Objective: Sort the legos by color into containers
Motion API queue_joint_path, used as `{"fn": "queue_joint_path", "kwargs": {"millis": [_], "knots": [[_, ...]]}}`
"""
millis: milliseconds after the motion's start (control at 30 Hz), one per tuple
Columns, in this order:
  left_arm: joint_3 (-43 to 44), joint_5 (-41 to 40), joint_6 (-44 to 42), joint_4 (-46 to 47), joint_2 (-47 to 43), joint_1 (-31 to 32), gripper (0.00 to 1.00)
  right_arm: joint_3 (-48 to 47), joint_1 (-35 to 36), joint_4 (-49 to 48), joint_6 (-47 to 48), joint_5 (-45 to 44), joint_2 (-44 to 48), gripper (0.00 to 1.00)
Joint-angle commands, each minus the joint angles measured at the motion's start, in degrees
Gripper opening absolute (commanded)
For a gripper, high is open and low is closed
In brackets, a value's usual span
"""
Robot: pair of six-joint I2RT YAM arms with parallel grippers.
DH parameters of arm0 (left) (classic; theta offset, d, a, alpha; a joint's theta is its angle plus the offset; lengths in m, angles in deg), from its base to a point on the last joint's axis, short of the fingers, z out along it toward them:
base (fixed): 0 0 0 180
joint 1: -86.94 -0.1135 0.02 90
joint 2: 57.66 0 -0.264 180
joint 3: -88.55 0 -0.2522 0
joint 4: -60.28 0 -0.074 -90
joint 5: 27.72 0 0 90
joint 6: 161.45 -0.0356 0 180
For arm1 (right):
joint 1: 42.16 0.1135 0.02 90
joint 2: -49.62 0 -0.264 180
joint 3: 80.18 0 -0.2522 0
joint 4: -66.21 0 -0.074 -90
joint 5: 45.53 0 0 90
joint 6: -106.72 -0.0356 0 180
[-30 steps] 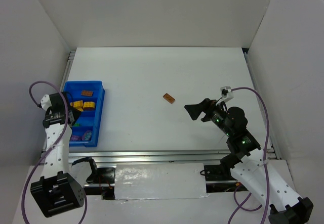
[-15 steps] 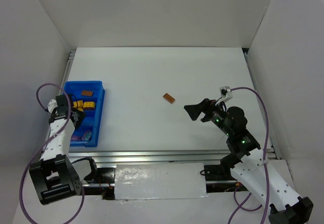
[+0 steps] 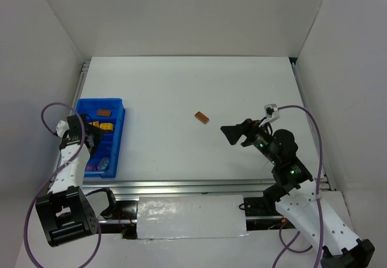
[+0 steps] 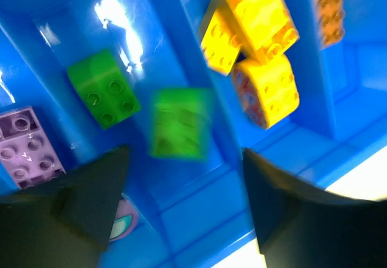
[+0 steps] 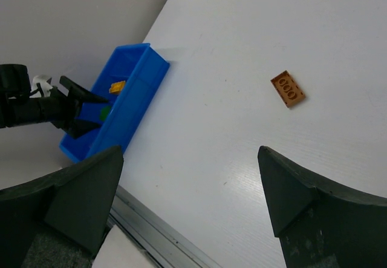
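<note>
The blue tray [image 3: 121,129] stands at the table's left edge, its compartments split by blue dividers [image 4: 175,50]. My left gripper [image 3: 91,140] hangs open just above it [image 4: 184,159]. Between and beyond its fingers a blurred green brick [image 4: 179,123] is in the compartment with another green brick [image 4: 104,87]. Yellow bricks [image 4: 251,17] fill the adjoining compartment, an orange one [image 4: 329,8] lies beyond, and a purple one [image 4: 24,147] is on the other side. A lone brown-orange brick [image 3: 202,117] lies mid-table. My right gripper [image 3: 230,134] hovers open to its right, holding nothing [image 5: 189,150].
White walls close in the table on three sides. An aluminium rail [image 3: 181,186] runs along the near edge. In the right wrist view the tray [image 5: 136,92] and the brown-orange brick [image 5: 288,88] both show, far apart.
My left gripper has opened over the tray, and the green brick it carried is now loose in the green compartment. The left arm shifted slightly. The right arm has not moved.
</note>
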Motion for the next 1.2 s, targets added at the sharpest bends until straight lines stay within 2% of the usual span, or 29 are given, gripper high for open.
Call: {"fn": "queue_joint_path", "kwargs": {"millis": [0, 33, 67, 333, 433, 533, 600, 700, 767, 800, 933, 1000, 1167], "knots": [[2.04, -1.23, 0.63, -0.27, -1.53, -0.31, 0.92, 0.33, -0.30, -1.32, -0.14, 0.44, 0.16, 1.00], [2.31, -1.05, 0.46, -0.45, -1.53, -0.31, 0.98, 0.50, -0.30, -1.40, -0.14, 0.44, 0.42, 1.00], [2.75, -0.53, 0.20, -0.63, -1.62, -0.22, 1.00, 0.42, -0.30, -1.40, -0.14, 0.35, 0.43, 1.00], [3.98, 1.41, -0.33, -2.03, -4.87, -0.31, 1.00, 0.41, -0.30, -1.84, -0.14, 0.44, -0.89, 1.00], [6.43, 3.69, -3.65, -2.82, -6.71, -0.13, 1.00, 0.59, -0.30, -2.46, 0.03, 0.61, -3.69, 1.00], [12.30, 8.25, -9.88, -3.96, -7.07, 0.66, 1.00, -0.11, -0.30, -4.46, 0.56, 2.01, -10.28, 1.00], [14.87, 12.82, -13.59, -5.63, -6.54, 2.23, 1.00, -1.86, -0.21, -4.92, 1.26, 2.46, -17.30, 0.99], [18.92, 20.02, -22.27, -7.48, -5.84, 5.31, 1.00, -8.79, -0.13, 0.25, 3.63, 2.02, -28.46, 0.98], [20.94, 23.10, -25.10, -9.94, -5.92, 7.24, 1.00, -14.58, 0.31, 5.96, 4.95, 1.06, -35.56, 1.00], [21.12, 27.91, -28.08, -10.29, -6.27, 7.68, 1.00, -16.35, 0.84, 8.94, 6.43, -1.91, -37.70, 1.00], [19.46, 38.66, -32.41, -9.86, -9.43, 8.48, 1.00, -28.30, 3.74, 17.13, 12.15, -9.22, -49.91, 1.00], [18.23, 39.73, -32.85, -9.07, -11.02, 9.53, 0.99, -36.30, 5.14, 21.77, 17.33, -12.20, -58.60, 1.00], [13.92, 32.99, -31.89, -7.04, -17.43, 11.73, 1.00, -52.89, 5.50, 29.70, 23.41, -15.11, -77.22, 0.94]]}}
